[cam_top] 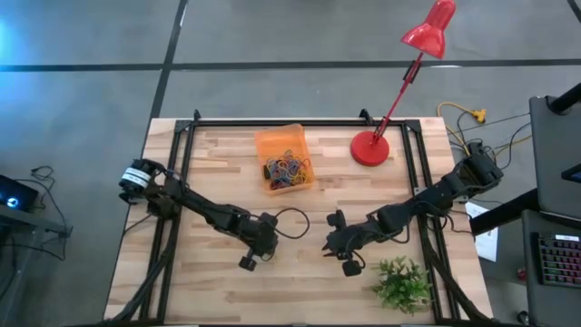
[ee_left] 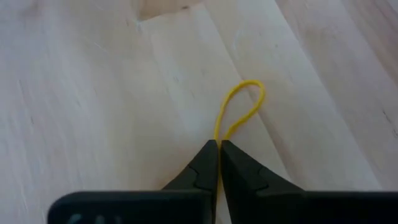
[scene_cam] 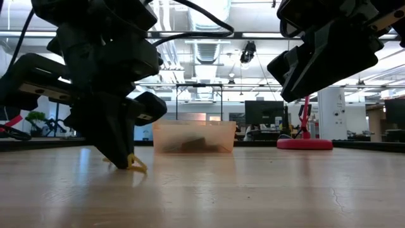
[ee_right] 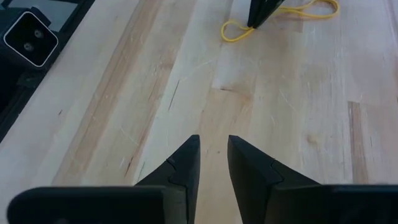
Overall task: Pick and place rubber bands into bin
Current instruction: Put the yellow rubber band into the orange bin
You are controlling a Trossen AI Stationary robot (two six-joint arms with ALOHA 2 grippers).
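Observation:
A yellow rubber band (ee_left: 247, 104) lies on the wooden table, and my left gripper (ee_left: 219, 144) is shut on it, near the table's near middle (cam_top: 246, 262). In the right wrist view the same band (ee_right: 237, 30) shows as loops on both sides of the left fingertips. The orange bin (cam_top: 283, 159) stands at the far middle with several coloured rubber bands (cam_top: 287, 171) inside. My right gripper (ee_right: 214, 142) hangs above bare wood (cam_top: 349, 266), to the right of the left one. It is open by a narrow gap and holds nothing. My left gripper pinches the yellow rubber band partway along its loop (ee_left: 218, 134), between the two fingertips. The fingers come from above, pointing down, with their tips at the table (scene_cam: 126, 163). The band lies slack on the wood (scene_cam: 137, 166).
The red lamp base (cam_top: 370, 148) stands right of the bin, its arm leaning toward the far right. A small green plant (cam_top: 400, 282) sits at the near right corner. A black cable loop (cam_top: 292, 222) hangs off the left arm. Dark frame rails (cam_top: 182, 163) run along the table edges.

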